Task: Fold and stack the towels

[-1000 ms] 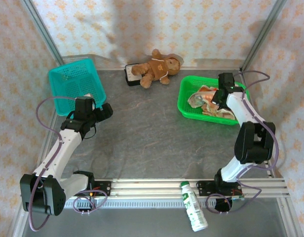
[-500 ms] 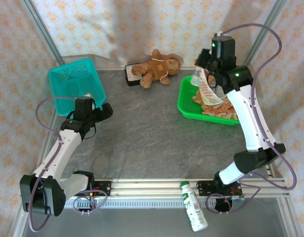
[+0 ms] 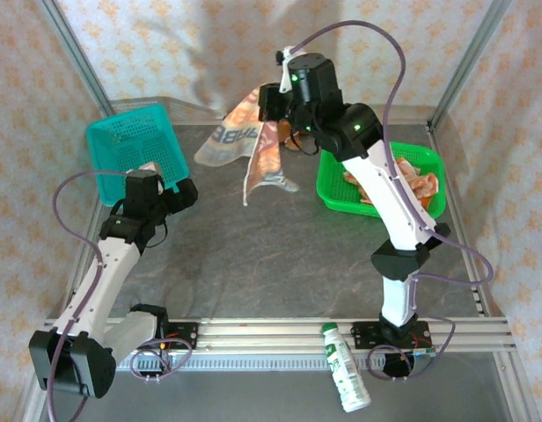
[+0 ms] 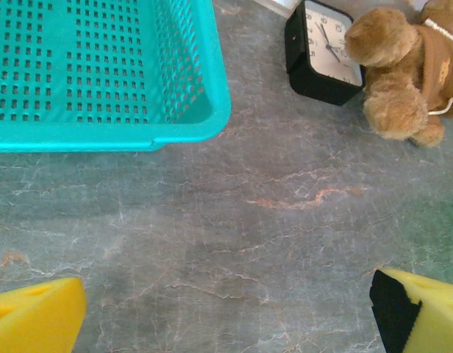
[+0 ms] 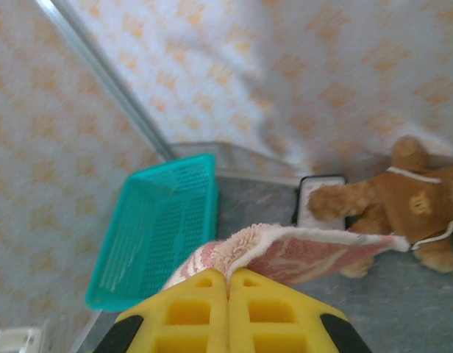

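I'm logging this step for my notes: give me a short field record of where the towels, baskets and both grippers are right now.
right gripper: shut on a lettered towel, held in the air at the back
left gripper: open, over bare table beside the teal basket
green basket: more towels, crumpled
folded stack: none visible
bystanders: teddy bear, clock

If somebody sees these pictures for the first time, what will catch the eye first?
The striped orange-and-grey cloth towel dangles in the air at the far middle, pinched in the shut right pincer. Next come the bright green plastic basket at the far right with more orange-and-white towels, and the turquoise plastic basket at the far left.
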Controlling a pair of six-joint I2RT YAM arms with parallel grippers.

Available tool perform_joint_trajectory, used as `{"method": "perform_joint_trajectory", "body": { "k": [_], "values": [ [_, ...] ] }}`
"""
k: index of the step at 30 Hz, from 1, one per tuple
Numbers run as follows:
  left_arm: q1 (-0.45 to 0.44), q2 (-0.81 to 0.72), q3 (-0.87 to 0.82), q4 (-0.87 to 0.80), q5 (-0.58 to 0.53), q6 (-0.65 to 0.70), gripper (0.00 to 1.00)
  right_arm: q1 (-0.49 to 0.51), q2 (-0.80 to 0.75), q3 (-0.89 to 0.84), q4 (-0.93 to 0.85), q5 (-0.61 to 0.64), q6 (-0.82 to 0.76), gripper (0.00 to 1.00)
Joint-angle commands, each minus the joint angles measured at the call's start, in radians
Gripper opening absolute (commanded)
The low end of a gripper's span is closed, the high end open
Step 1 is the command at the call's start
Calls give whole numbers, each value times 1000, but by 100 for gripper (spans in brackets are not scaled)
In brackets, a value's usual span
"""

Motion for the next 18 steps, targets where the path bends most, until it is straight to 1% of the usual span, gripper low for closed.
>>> {"method": "perform_joint_trajectory", "body": {
  "k": [1, 7, 11, 13, 18],
  "values": [
    [2, -44, 35, -49, -52, 8, 100, 31, -50, 6, -4, -21, 26, 0],
    [2, -94, 48, -80, -111, 18, 100, 88, -119, -135, 56, -90, 122, 0],
    [3, -106, 49, -90, -136, 26, 100, 88, -108, -223, 102, -111, 173, 0],
    [3, -103, 49, -95, -137, 29, 100, 82, -61, -224, 106, -90, 176, 0],
    [3, -98, 46, -111, -115, 26, 100, 16, 144, -125, 103, -149, 211, 0]
  ]
}}
